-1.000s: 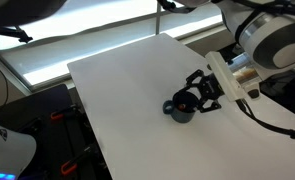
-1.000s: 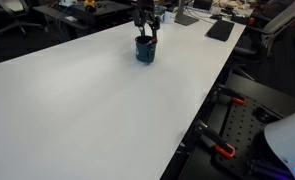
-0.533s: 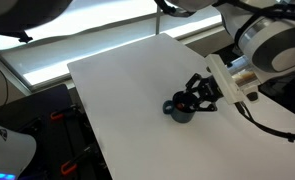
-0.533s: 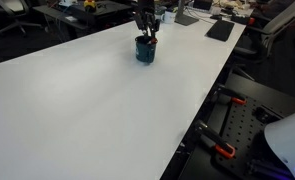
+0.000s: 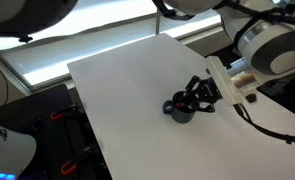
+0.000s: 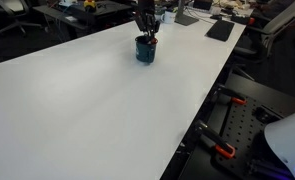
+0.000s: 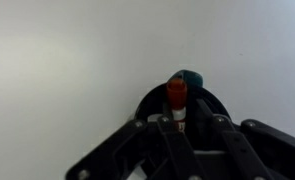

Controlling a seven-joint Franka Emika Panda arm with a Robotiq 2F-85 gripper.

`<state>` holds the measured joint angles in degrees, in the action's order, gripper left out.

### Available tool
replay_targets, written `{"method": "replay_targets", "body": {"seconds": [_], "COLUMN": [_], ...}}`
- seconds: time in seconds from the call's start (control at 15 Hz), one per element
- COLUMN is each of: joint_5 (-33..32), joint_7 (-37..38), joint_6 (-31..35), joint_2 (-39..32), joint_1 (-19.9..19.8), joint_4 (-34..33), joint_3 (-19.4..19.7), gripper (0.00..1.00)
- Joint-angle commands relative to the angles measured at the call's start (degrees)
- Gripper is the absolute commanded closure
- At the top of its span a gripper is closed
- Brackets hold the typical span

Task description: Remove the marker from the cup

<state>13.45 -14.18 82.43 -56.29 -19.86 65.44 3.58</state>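
The dark blue-grey cup [image 5: 176, 110] stands on the white table [image 5: 117, 90], also in an exterior view [image 6: 144, 51]. In the wrist view its dark rim [image 7: 148, 101] and bluish handle [image 7: 191, 77] show behind the fingers. The marker [image 7: 175, 96], red-tipped with a white body, stands upright in the cup between my fingers. My gripper [image 7: 177, 122] hangs right over the cup, fingers closing in on the marker's sides. It shows in both exterior views [image 5: 191, 99] [image 6: 145, 32]. The marker's lower end is hidden.
The table's edge [image 6: 202, 110] drops off to dark equipment and cables. A keyboard [image 6: 220, 30] and desk clutter lie beyond the far end. A bright window strip [image 5: 47, 45] runs behind the table.
My gripper sank a little at the cup and its fingers closed in on the marker between them.
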Motion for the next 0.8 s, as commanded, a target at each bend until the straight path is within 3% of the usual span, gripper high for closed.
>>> {"method": "replay_targets", "body": {"seconds": [0.0,0.07,0.73], "joint_5": [-0.6,-0.6,-0.4], "joint_7": [0.9,1.0,1.6], "joint_6": [-2.2,-2.4,-2.9], "joint_2": [-1.0,-1.2,-3.2], "joint_1": [-0.3,-0.3,-1.2], "joint_4": [-2.4,-2.5,-4.7], "joint_3": [-0.3,-0.3,-0.2], "gripper": [0.8,0.96,1.0]}}
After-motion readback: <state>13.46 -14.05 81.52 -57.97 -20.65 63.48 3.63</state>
